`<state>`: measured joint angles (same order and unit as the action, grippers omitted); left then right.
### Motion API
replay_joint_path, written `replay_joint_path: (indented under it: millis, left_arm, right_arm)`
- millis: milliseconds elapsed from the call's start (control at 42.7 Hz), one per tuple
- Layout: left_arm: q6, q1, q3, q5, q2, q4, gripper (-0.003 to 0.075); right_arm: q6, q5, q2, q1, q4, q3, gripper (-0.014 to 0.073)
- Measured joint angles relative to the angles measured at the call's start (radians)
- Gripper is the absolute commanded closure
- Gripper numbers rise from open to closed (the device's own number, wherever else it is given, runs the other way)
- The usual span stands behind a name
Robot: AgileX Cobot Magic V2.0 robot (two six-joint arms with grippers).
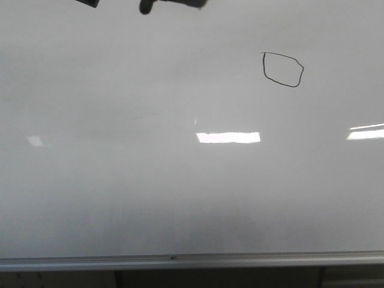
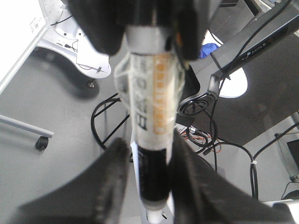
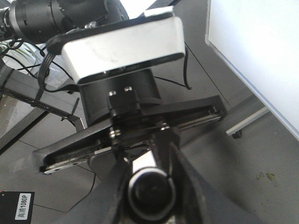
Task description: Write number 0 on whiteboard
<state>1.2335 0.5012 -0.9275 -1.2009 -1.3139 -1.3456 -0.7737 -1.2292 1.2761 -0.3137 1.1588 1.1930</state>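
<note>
Whiteboard point(image 1: 120, 192) is filling the front view, and we are seeing the number 0 point(image 1: 282, 69) sitting in its upper right part, a thin closed black loop (rather angular). The left gripper point(image 2: 149, 186) is pinching a marker point(image 2: 152, 135) between its jaws. The right gripper point(image 3: 149, 186) is showing blurred at the frame's edge; we cannot tell its jaws' state.

Black, matte fingers point(image 2: 107, 186) on the left gripper point(image 2: 152, 186), edges faintly stitched-looking. Above the right gripper point(image 3: 149, 196), a silver-white camera housing point(image 3: 124, 46) tops a black block with two screws; dark cables point(image 3: 46, 65) trail beside that housing.
</note>
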Motion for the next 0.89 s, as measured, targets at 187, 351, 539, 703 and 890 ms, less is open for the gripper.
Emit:
replay_joint_path:
  millis: [187, 351, 539, 703, 890]
  left_arm:
    - [-0.002, 0.000, 0.000, 0.005, 0.000, -0.002, 0.0739]
    - [0.000, 0.000, 0.000, 0.007, 0.000, -0.002, 0.0740]
    - [0.011, 0.000, 0.000, 0.007, 0.000, 0.029, 0.0740]
    - [-0.021, 0.000, 0.000, 0.104, 0.000, 0.165, 0.0739]
    - [-0.254, -0.067, 0.000, 0.367, 0.000, 0.411, 0.0740]
  right_arm:
    - [-0.017, 0.004, -0.002, 0.000, 0.001, 0.000, 0.0647]
    - [-0.017, 0.004, -0.002, 0.000, 0.001, 0.000, 0.0393]
    - [-0.019, 0.004, -0.004, 0.000, 0.006, 0.012, 0.0076]
    - [-0.034, 0.078, -0.075, 0.000, -0.031, 0.019, 0.0144]
    - [0.066, 0.329, -0.238, 0.000, -0.256, -0.051, 0.0286]
